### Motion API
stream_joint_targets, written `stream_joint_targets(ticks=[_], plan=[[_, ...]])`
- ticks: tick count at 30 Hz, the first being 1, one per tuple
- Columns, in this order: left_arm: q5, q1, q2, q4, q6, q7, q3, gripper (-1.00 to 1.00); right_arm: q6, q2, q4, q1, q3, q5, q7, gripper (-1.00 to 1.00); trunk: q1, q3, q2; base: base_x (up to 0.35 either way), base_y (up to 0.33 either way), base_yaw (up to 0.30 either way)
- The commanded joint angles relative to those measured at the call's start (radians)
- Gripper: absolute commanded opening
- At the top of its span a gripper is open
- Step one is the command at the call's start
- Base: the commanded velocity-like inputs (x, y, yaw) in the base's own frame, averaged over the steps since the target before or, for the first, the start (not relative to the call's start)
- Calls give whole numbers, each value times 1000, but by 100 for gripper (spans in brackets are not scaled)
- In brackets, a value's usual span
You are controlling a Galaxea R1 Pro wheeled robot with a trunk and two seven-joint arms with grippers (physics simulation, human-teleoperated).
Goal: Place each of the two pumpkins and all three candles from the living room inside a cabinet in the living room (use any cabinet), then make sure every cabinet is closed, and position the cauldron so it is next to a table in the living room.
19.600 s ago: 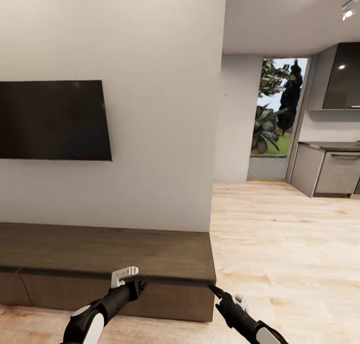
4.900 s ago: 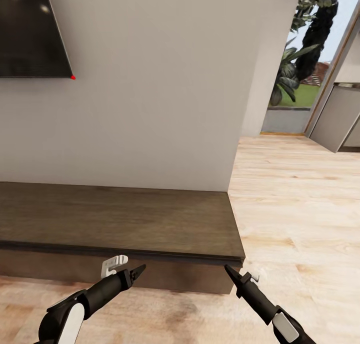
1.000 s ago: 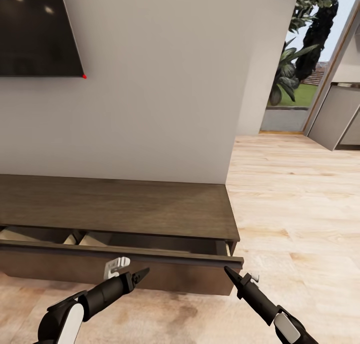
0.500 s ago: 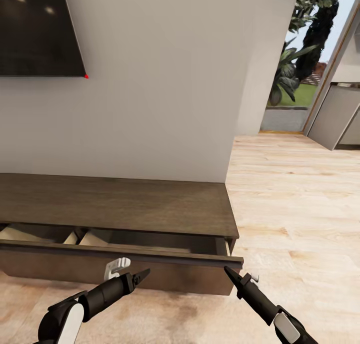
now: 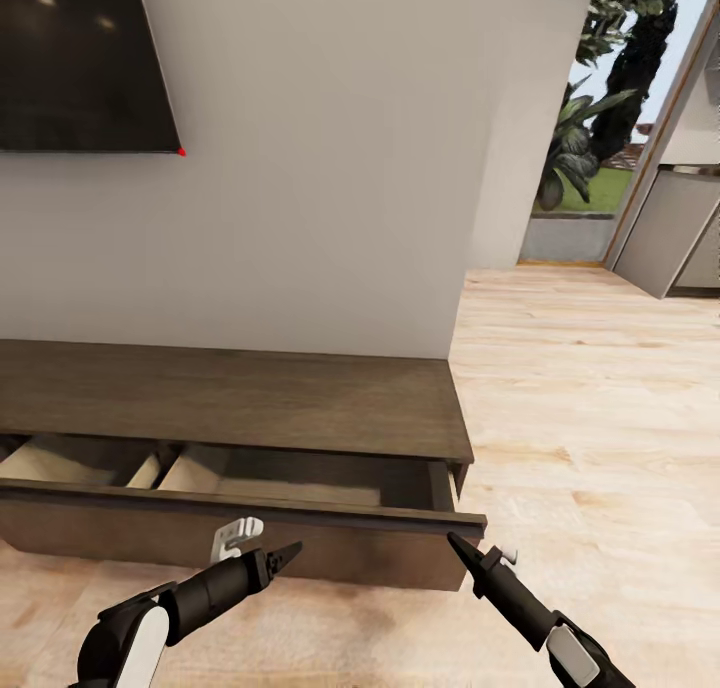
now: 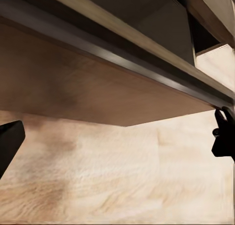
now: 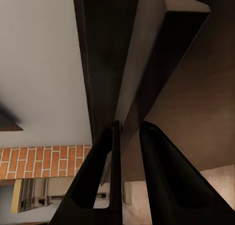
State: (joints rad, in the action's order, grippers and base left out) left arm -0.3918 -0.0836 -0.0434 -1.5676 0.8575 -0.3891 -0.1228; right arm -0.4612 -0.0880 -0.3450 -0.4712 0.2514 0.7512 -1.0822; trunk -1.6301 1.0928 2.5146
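The right end effector sits at the right corner of the drawer front. In the right wrist view its two black fingers are a little apart, with the thin top edge of the drawer front between them. They look like they pinch that edge.

The left end effector hangs in front of the drawer front, near its middle, not touching it. Its fingers look wide apart, with nothing between them. In the left wrist view one dark fingertip shows at the edge, over the wood floor.

The drawer of the cabinet is pulled out part way. Its inside is pale beige, and a thin wall splits it into two parts. No pumpkins or candles are in the parts of it that show. The cabinet is long, low and dark brown. It stands against a white wall.

A black TV hangs on that wall, with a tiny red light at its corner. Past the end of the wall, the light wood floor runs to a glass door with green plants outside. Grey kitchen cabinets stand beside the door. In the right wrist view, red bricks show far off.
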Motion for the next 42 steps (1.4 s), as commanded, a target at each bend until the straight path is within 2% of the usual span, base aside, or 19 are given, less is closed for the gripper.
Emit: stream_joint_targets(ticks=[1, 42], plan=[[1, 0, -1, 0, 13, -5, -3, 100, -24, -1, -3, -1, 58, 31, -5, -100, 1, 1, 1, -168, 0, 0], [-1, 1, -2, -2, 22, -5, -1, 100, -25, -2, -3, -1, 58, 31, -5, -100, 1, 1, 1, -55, 0, 0]])
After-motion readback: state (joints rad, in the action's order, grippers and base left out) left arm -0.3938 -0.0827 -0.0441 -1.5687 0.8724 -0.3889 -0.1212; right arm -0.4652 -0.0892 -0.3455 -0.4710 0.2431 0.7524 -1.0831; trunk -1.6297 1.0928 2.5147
